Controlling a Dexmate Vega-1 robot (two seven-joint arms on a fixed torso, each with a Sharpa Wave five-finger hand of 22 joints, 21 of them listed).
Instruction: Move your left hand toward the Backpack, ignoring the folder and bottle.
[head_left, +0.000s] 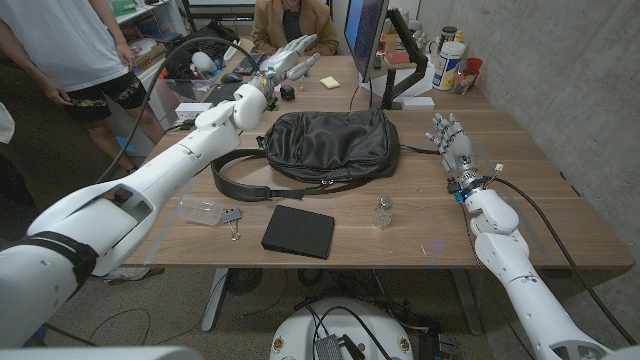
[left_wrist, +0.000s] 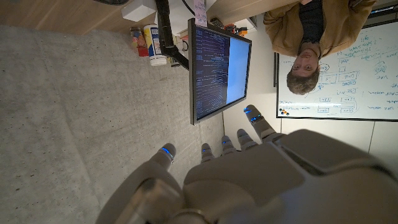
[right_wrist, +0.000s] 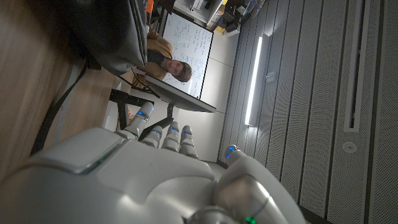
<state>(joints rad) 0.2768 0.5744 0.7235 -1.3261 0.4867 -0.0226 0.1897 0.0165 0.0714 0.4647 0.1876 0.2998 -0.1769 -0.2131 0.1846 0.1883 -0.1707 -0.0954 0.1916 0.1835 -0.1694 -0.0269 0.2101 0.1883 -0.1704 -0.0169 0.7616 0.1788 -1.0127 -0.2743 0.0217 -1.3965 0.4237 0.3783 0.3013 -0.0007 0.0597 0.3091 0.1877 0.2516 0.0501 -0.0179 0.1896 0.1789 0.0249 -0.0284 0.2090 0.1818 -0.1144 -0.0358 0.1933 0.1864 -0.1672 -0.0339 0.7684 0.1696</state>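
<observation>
Wooden planks make up the surface (head_left: 560, 215), which stands in a workroom with a grey concrete wall at 3 o'clock and a whiteboard (left_wrist: 339, 62) behind a seated person in a tan jacket (head_left: 293, 22). Another person in a white shirt and dark shorts (head_left: 70, 50) stands at 10 o'clock. A dark monitor (head_left: 365, 35) on a black arm rises at 1 o'clock, with bottles and cups (head_left: 452, 62) clustered just beyond it.

At the middle of the surface lies the black leather Backpack (head_left: 330, 145), slumped on its side, its strap (head_left: 235, 185) looping out toward 8 o'clock. The left robot hand (head_left: 290, 58) is raised past the Backpack's far left corner, at about 11 o'clock from it, fingers stretched out and spread, holding nothing; in the left wrist view its fingertips (left_wrist: 252, 115) point toward the monitor. The right robot hand (head_left: 452, 145) stands upright at 3 o'clock of the Backpack, near but apart from it, fingers apart and empty.

Nearer the front edge, at 6 o'clock of the Backpack, lies the flat black folder (head_left: 299, 231). A small clear glass bottle (head_left: 383, 212) stands just beside it toward 3 o'clock. At 8 o'clock lie a clear plastic box (head_left: 203, 210) and a binder clip (head_left: 233, 219), close together.
</observation>
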